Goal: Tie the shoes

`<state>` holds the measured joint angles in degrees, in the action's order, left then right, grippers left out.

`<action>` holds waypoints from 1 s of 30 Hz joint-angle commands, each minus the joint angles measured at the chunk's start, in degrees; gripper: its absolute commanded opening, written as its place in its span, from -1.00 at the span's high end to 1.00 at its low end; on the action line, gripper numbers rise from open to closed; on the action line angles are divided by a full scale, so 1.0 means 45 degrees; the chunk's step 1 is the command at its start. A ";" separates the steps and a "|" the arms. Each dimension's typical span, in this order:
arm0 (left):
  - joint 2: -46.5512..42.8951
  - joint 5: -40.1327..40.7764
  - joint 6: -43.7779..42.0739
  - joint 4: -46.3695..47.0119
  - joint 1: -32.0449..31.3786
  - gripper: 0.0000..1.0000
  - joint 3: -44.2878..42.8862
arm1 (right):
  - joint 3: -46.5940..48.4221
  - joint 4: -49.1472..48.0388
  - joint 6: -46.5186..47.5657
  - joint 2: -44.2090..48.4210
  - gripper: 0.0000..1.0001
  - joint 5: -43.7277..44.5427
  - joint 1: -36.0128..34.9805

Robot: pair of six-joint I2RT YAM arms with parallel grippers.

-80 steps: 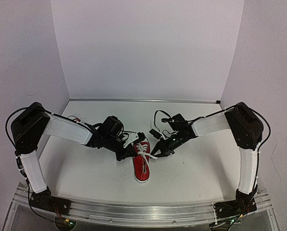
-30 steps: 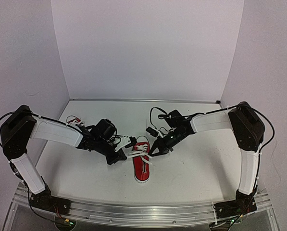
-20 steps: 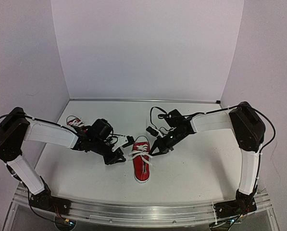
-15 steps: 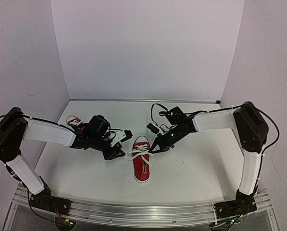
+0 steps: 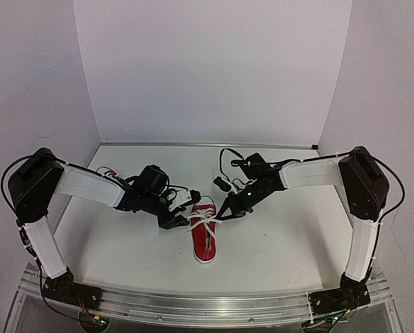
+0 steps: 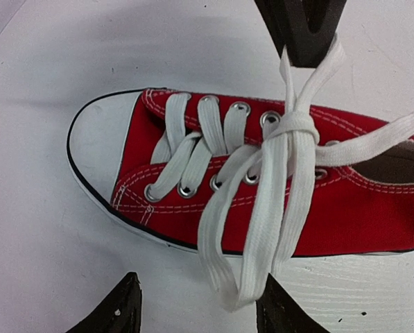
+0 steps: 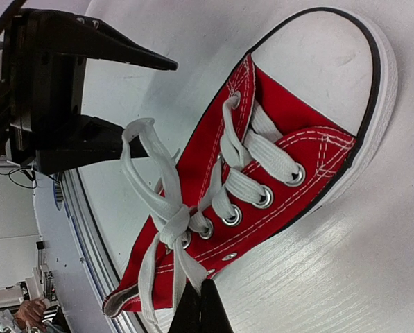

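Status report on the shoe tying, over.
Left claw open, straddling a lace loop. Right claw shut on lace, pulling from the knot. Shoe knotted, bow loose. Second shoe behind left arm, out of the way.

Legible text, labels, brand marks, numbers, signs: none in any view.
Item checked: red shoe (image 6: pixel 345 208). Its canvas side, white toe cap and sole rim carry nothing that can be read.
White lace (image 6: pixel 293 126), knotted over the tongue of that shoe: plain, unprinted.
Metal eyelets along the same shoe: unmarked as far as can be seen.
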<state>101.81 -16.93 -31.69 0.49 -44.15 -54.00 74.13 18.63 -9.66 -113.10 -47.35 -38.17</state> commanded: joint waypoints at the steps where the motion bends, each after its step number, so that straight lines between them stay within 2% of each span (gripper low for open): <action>1: 0.0316 -0.0912 -0.0809 0.0235 -0.0155 -0.11 -0.0856 | -0.0008 0.0039 -0.0053 0.0397 1.00 0.0152 0.0060; 6: 0.0718 -0.0910 -0.1200 -0.0426 -0.0418 -0.11 -0.1357 | 0.0012 0.0031 -0.0080 0.0402 1.00 0.0135 0.0084; 9: 0.1001 -0.0594 -0.1175 -0.0526 -0.0474 -0.01 -0.1649 | -0.0036 0.0039 -0.0080 0.0438 1.00 0.0152 0.0091; 11: 0.1185 -0.0410 -0.1110 -0.0732 -0.0482 0.15 -0.1925 | -0.0096 0.0039 -0.0080 0.0479 1.00 0.0177 0.0111; 15: 0.1245 0.0056 -0.0740 -0.1356 -0.0482 0.79 -0.2262 | -0.0366 0.0039 -0.0115 0.0692 1.00 0.0323 0.0234; 17: 0.1021 0.0300 -0.0531 -0.1266 -0.0482 0.99 -0.1961 | -0.0608 0.0039 -0.0135 0.0831 1.00 0.0467 0.0318; 30: 0.0413 0.2695 0.1054 -0.1517 -0.0388 1.00 -0.1165 | -0.1881 0.0055 -0.0533 0.1359 1.00 0.1774 0.0974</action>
<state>106.48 -10.66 -30.14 -4.67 -46.65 -60.27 67.77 17.81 -11.16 -109.91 -43.82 -35.51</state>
